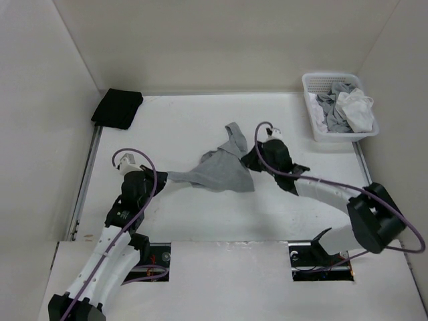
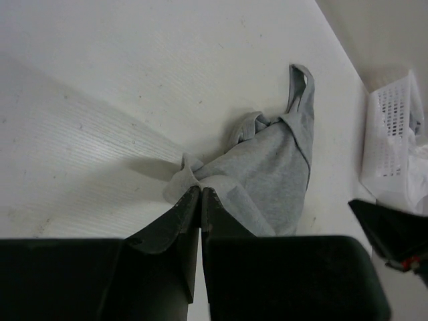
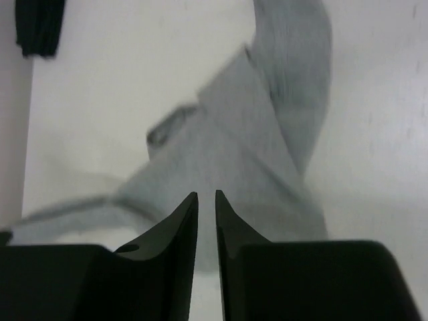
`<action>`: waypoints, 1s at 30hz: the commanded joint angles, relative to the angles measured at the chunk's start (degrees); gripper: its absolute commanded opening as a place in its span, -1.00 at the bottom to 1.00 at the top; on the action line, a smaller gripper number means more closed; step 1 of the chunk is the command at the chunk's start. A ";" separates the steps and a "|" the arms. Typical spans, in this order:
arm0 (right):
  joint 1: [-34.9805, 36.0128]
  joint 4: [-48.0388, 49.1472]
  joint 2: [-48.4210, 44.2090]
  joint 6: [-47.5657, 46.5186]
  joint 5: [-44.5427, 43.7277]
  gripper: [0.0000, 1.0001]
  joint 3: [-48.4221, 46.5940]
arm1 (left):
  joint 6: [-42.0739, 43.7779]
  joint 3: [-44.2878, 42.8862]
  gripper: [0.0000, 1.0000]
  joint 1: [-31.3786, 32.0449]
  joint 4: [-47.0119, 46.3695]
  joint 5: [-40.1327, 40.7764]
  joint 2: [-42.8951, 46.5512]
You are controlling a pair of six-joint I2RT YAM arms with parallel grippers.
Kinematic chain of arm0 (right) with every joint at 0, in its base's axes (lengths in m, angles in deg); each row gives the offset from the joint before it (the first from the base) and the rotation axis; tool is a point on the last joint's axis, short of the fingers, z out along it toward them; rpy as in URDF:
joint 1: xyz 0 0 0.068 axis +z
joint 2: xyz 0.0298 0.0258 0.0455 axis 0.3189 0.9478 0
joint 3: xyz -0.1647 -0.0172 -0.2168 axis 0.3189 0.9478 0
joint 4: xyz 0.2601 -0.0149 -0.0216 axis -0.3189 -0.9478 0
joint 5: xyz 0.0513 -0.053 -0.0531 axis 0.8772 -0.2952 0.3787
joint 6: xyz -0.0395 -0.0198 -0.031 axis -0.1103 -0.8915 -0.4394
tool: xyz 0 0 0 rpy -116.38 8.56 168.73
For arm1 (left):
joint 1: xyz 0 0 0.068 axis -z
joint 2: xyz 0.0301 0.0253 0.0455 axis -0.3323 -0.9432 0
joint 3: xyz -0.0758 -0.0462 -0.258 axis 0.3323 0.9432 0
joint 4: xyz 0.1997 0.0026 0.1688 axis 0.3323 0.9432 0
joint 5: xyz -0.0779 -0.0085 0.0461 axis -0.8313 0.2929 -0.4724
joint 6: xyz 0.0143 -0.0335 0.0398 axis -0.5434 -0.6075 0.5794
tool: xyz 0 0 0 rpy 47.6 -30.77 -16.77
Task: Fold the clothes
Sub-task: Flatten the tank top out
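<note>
Presently we are cataloguing one plain mid-grey short-sleeved fabric shirt [image 1: 224,172], lying crumpled at centre frame. Left gripper [image 2: 200,189] is pinching its left corner, probably to pull it flat. Right gripper [image 3: 206,194] is hovering over its right edge, jaws barely parted; it holds nothing.

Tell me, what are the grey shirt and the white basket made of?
Grey shirt: it looks like soft knit cloth, maybe cotton jersey, with a dull matte surface. It crumples, twists and lies in loose folds.
White basket: it looks like hard moulded plastic, smooth-looking. Its walls stand stiff and are a grid of little holes.
</note>
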 commanded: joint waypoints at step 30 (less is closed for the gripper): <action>7.96 -10.43 -2.76 5.95 -8.69 -0.46 13.24 | 0.17 1.64 -0.96 0.59 -4.98 -2.77 1.44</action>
